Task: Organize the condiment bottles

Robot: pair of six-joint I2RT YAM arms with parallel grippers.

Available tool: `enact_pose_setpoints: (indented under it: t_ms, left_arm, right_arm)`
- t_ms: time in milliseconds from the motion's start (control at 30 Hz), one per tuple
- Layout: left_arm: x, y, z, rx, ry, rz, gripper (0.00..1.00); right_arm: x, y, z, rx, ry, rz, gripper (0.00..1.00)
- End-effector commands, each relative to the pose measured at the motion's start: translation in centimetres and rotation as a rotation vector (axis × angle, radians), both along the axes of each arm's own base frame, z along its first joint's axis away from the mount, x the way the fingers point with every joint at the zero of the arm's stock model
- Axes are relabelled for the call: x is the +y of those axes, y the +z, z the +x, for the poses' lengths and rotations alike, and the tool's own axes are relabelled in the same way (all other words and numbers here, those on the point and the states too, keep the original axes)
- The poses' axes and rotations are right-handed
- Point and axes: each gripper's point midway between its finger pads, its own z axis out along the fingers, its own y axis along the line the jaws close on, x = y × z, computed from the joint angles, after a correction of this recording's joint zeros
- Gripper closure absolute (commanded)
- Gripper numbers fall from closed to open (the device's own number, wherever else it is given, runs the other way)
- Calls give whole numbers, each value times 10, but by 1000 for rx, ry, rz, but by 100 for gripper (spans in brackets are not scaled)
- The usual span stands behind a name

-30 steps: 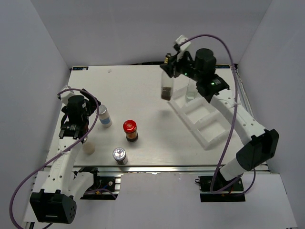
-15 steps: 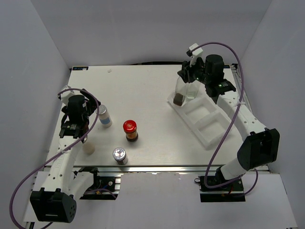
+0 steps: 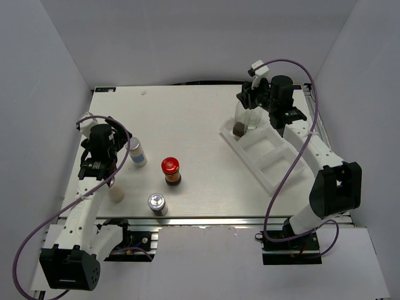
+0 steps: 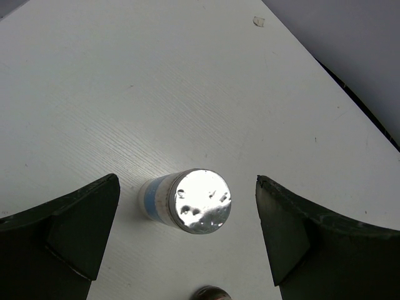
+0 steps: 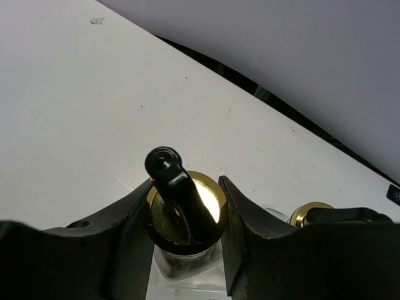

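My right gripper [image 3: 245, 102] is shut on the gold pourer of a tall clear glass bottle [image 3: 239, 125] with dark contents. The bottle stands upright at the far end of the white tray [image 3: 275, 172], beside the second glass bottle [image 3: 252, 119]. In the right wrist view the fingers [image 5: 240, 215] clamp the gold cap [image 5: 209, 203], and the second gold cap [image 5: 310, 212] shows to the right. My left gripper [image 3: 117, 150] is open above a silver-lidded shaker [image 3: 137, 152] with a blue label, which lies between the fingers in the left wrist view [image 4: 201, 201]. A red-lidded jar [image 3: 170, 170], a second shaker [image 3: 157, 204] and a cream bottle [image 3: 116, 194] stand on the table.
The tray lies diagonally at the right side of the table, its two nearer compartments holding nothing. Grey walls enclose the table on three sides. A dark rounded top [image 4: 209, 292] peeks in at the bottom of the left wrist view.
My right gripper carried the glass bottle right and down from above the table to the tray's far end, beside the other bottle. The left arm has not moved.
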Motion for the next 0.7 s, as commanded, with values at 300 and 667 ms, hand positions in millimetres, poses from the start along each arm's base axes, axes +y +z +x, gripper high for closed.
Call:
enact_pose_setpoints:
  t_ms: [300, 667]
  left_arm:
    - [0, 14, -2, -21, 5, -13, 2]
    - [4, 12, -6, 8, 34, -15, 2]
  right_arm:
    - [-2, 22, 3, -136, -26, 110, 66]
    - [-12, 50, -15, -162, -62, 142, 11]
